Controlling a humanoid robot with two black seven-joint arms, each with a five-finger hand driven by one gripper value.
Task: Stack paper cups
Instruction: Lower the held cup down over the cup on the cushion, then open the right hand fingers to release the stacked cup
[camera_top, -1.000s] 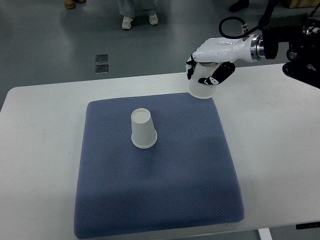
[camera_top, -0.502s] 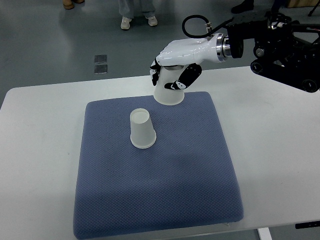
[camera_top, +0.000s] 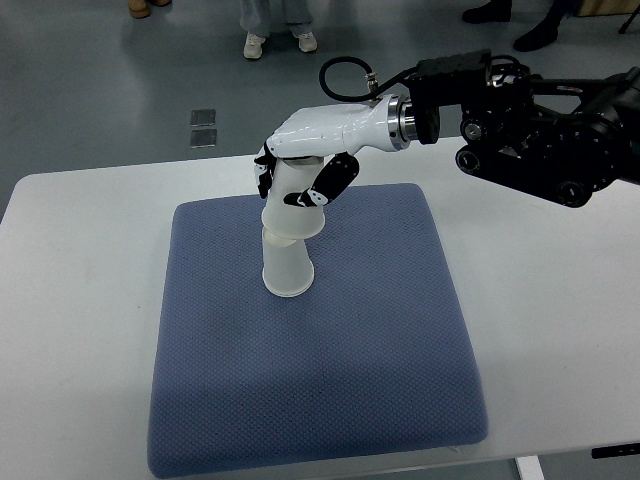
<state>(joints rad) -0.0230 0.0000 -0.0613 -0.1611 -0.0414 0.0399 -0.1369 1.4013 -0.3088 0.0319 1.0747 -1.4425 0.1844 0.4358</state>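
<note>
Shifted left since earlier, right hand (camera_top: 300, 185) now clamping held cup (camera_top: 291, 218) directly over inverted cup (camera_top: 288, 275) on blue pad (camera_top: 330, 380).

— Any lettering, numbers or signs legible anywhere here?

— None. The two paper cups (camera_top: 288, 250) are plain white, and the blue pad (camera_top: 320, 380) under them shows only its woven texture.

— And the robot?

— The right hand (camera_top: 300, 180) and its black forearm (camera_top: 540, 150) show no readable print or brand. The white table (camera_top: 560, 330) bears nothing either.
</note>
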